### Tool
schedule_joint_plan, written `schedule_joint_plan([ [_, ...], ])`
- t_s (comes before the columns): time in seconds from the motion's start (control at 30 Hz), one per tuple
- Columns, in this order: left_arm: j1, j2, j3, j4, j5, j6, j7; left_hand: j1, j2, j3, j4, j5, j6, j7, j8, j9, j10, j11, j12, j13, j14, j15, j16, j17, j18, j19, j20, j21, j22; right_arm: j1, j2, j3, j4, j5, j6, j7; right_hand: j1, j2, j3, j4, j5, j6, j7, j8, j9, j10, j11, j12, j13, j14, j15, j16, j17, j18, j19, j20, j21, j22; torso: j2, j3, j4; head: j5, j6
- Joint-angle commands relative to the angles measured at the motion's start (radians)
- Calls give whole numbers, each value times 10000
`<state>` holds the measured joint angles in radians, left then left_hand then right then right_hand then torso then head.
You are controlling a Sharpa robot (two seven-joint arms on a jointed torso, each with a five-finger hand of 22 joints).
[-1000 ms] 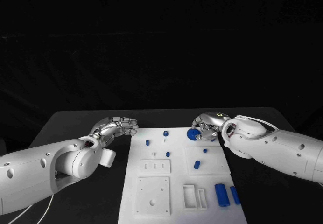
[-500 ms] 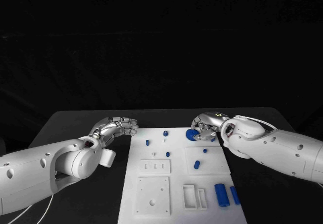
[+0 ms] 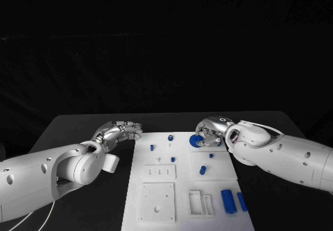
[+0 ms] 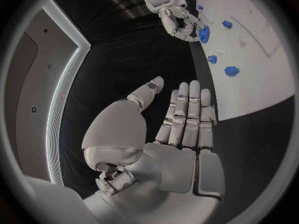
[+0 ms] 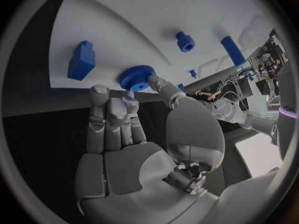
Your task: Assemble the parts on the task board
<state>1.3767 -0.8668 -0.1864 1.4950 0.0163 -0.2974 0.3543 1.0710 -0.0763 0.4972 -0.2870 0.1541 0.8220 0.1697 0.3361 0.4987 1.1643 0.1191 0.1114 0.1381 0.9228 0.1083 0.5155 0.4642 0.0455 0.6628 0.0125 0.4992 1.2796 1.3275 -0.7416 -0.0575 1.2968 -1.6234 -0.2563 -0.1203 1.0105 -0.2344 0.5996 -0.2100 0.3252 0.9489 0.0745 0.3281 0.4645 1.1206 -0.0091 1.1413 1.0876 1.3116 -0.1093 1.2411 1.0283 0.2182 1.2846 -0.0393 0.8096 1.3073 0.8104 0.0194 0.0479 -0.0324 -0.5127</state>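
In the head view, the right hand (image 3: 210, 131) pinches a blue gear (image 3: 198, 140) at the far right corner of the task board (image 3: 184, 202), while the left hand (image 3: 122, 131), fingers nearly straight and holding nothing, hovers over bare black surface (image 3: 69, 130) just off the board's far left edge. The left wrist view shows that left hand (image 4: 181, 119) with fingers straight and together, released, beside the board's edge, dark surface open around it. In the right wrist view, fingertips (image 5: 132, 100) grip the gear (image 5: 137, 77) at the board's rim, a blue block (image 5: 81, 59) lying nearby.

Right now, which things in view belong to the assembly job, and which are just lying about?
Job:
- white board
- blue gear, held by right robot hand
- small blue pegs
- blue cylinders

Lying about:
- black table
- left robot hand, idle beside the board
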Motion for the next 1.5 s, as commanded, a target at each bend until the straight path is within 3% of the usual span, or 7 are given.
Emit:
schedule_joint_plan([
  [0.03, 10, 25, 7, -17, -14, 76, 67, 88, -51, 50, 12, -38, -14, 28, -45, 16, 12, 89, -53, -9, 18, 44, -61, 9, -17, 41, 2, -31, -11, -81, -44, -58, 208, -638, -177, -367, 58, 78, 37, 60, 22, 333, 282, 36, 26, 84, -7, 50, -13, 20, -89, -31, 20, 436, 79, -35, 53, 180, -14, 5, -2, 7, 11],
  [0.53, 8, 57, 6, -37, -14, 60, 92, 90, -46, 52, 16, -34, -13, 28, -48, 20, 16, 90, -60, -8, 21, 44, -62, 11, -18, 43, 3, -30, -10, -70, -133, 6, 1479, -1322, -2009, -700, 266, -274, 598, 446, -108, 350, 269, -27, 92, 183, -22, 6, -43, 44, -106, -43, 75, 436, 152, -99, 85, 163, -13, -2, 3, 39, 139],
  [0.87, 8, 56, 6, -28, -14, 60, 94, 88, -41, 52, 19, -33, -12, 28, -50, 22, 19, 90, -65, -8, 22, 44, -62, 12, -18, 45, 3, -29, -10, -72, 358, -5, 1617, -1862, -2069, -846, 351, -410, 771, 596, -212, 375, 262, -38, 121, 215, -29, -16, -51, 49, -114, -53, 94, 436, 173, -115, 91, 160, 9, -21, 14, 60, 151],
  [1.23, 9, 80, 7, -30, -14, 63, 83, 88, -36, 53, 20, -30, -12, 28, -53, 25, 22, 90, -71, -7, 23, 44, -63, 13, -18, 46, 3, -28, -10, -132, 1206, -149, 1063, -2035, -1880, -909, 392, -459, 857, 676, -294, 371, 263, -55, 133, 225, -29, -30, -54, 51, -114, -62, 103, 436, 174, -115, 89, 158, 16, -28, 24, 60, 122],
  [1.33, 9, 84, 8, -11, -14, 71, 83, 88, -36, 53, 20, -30, -12, 28, -53, 25, 22, 90, -71, -7, 23, 44, -63, 13, -18, 46, 3, -28, -10, -196, 1382, -208, 883, -2045, -1806, -887, 394, -459, 860, 678, -295, 369, 263, -56, 133, 225, -29, -30, -54, 51, -114, -62, 103, 436, 174, -115, 89, 158, 18, -27, 22, 64, 117],
  [1.5, 10, 71, 9, 12, -14, 69, 77, 87, -37, 52, 20, -31, -12, 28, -55, 26, 23, 91, -74, -7, 23, 44, -63, 14, -19, 46, 4, -28, -10, -361, 1581, -215, 748, -2046, -1786, -854, 400, -462, 901, 731, -380, 348, 270, -76, 137, 220, -23, -42, -54, 49, -108, -75, 105, 436, 168, -104, 82, 155, 35, -22, 21, 75, 90],
])
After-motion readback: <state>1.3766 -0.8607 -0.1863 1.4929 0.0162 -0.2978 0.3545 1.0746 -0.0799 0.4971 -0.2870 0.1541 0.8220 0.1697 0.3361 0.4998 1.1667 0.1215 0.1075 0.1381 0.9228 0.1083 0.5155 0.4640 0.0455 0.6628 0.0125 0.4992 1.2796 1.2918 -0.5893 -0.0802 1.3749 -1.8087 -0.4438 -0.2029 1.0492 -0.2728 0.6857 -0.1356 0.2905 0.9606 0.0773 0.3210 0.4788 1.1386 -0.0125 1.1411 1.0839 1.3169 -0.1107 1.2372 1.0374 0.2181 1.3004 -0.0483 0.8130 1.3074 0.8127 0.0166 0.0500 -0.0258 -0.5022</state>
